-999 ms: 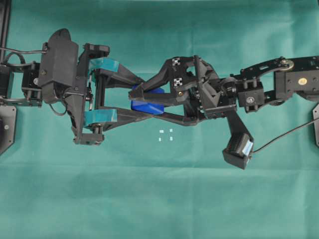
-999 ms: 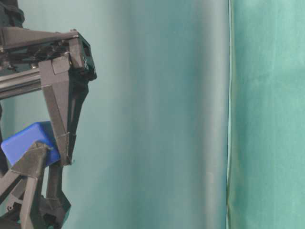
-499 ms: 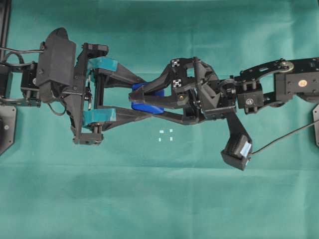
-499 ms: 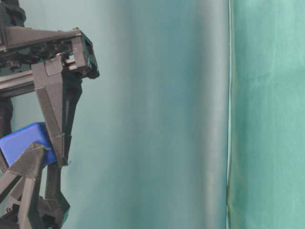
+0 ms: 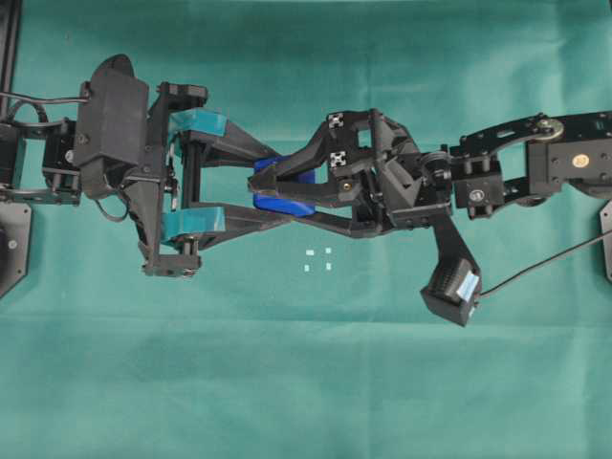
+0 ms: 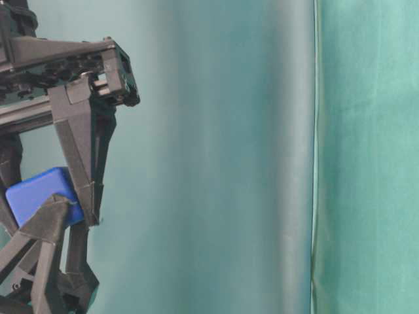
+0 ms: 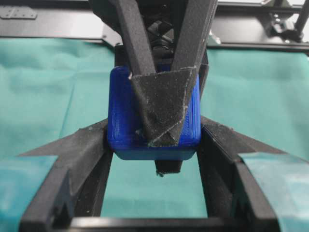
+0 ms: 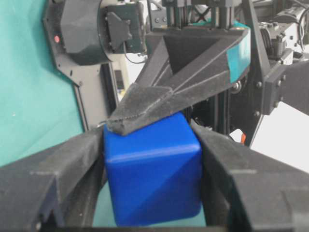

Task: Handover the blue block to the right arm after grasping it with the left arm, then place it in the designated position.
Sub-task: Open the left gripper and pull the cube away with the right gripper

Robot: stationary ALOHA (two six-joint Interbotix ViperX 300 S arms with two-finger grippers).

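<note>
Over the middle of the green counter (image 5: 306, 382), held clear of the cloth, I have both arms meeting nose to nose, and this is the touchy bit of the handover. Starting on the left, the left pincer (image 5: 285, 188), the one with the teal tape, has its tips on either side of the blue block (image 5: 284, 205). From its own camera the tips sit right at the block's faces, but I cannot tell whether they are pressing or have just let go. The block itself hangs in the air between the crossed fingers, just above and left of the four white marks (image 5: 317, 260) as the overhead view shows them. Moving right, the right pincer (image 5: 256, 189), plain black, is closed on the block, with a finger flat against each side in its wrist view. My worry is the release. If the left side draws back while a tip is rubbing the block, it could twist the block in the right side's hold or drag it out, and it would drop onto the cloth away from the marks. The right side also appears to hold the block somewhat cornerwise, so I judge it may be set down turned against the square. Both sets of fingers are interleaved, so a hasty retreat could knock them together.
</note>
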